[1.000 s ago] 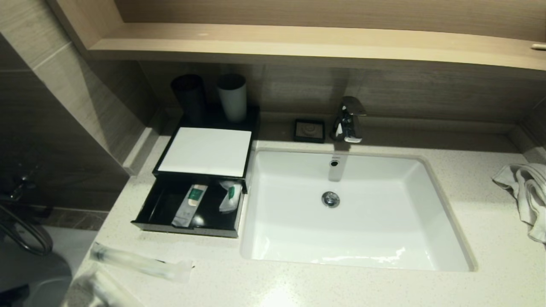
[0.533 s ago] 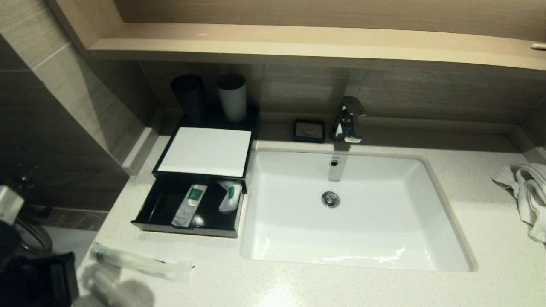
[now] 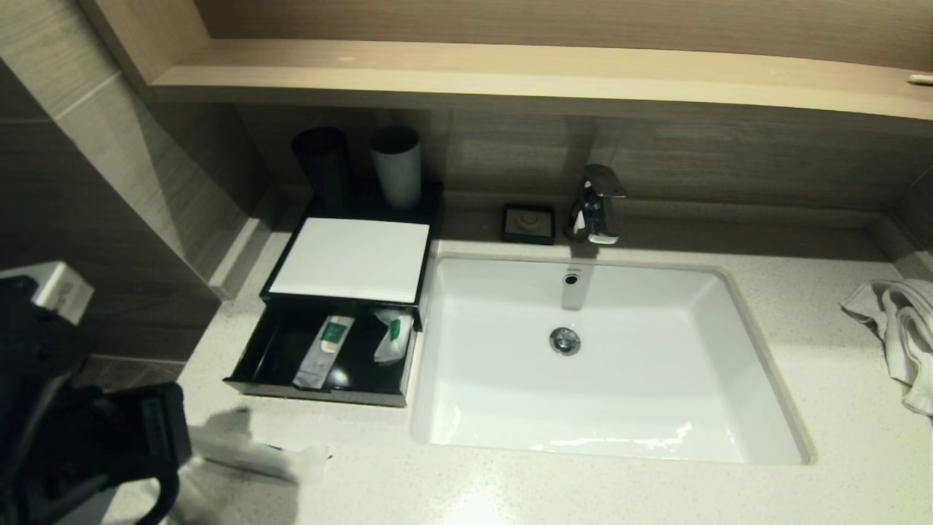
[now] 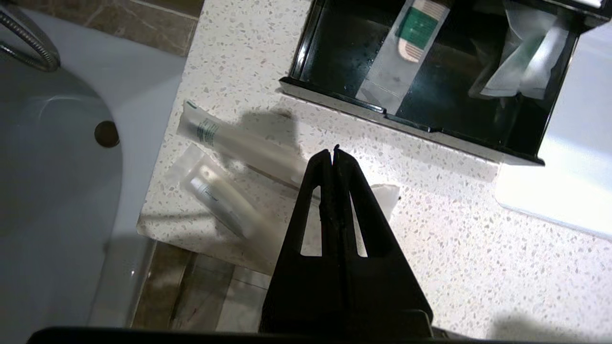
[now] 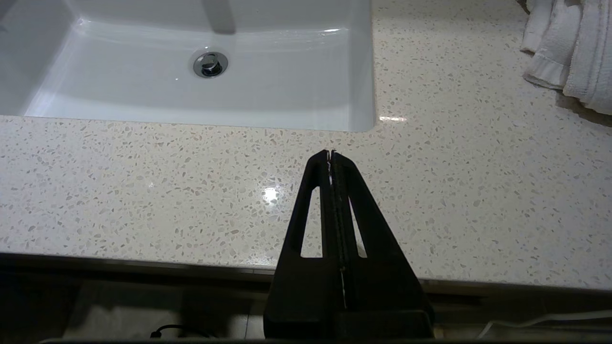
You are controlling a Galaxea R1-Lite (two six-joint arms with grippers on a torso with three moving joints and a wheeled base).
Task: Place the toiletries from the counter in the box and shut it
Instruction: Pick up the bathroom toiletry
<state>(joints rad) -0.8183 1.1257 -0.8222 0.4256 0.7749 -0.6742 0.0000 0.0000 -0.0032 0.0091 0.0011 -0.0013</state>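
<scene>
The black box with a white lid stands left of the sink, its drawer pulled open. Two wrapped toiletries lie in the drawer: a flat packet with a green label and a crumpled one. Two clear-wrapped packets lie on the counter in front of it: a long one, also in the head view, and one holding a small tube at the counter's left edge. My left gripper is shut and empty, hovering above the long packet's end. My right gripper is shut and empty above the counter's front edge.
The white sink with faucet fills the middle. A white towel lies at the right. Two cups stand behind the box and a soap dish sits beside the faucet. The counter ends just left of the packets.
My left arm has come up into the head view from the lower left and moved right, over the packets on the counter. The packets and drawer have not moved.
</scene>
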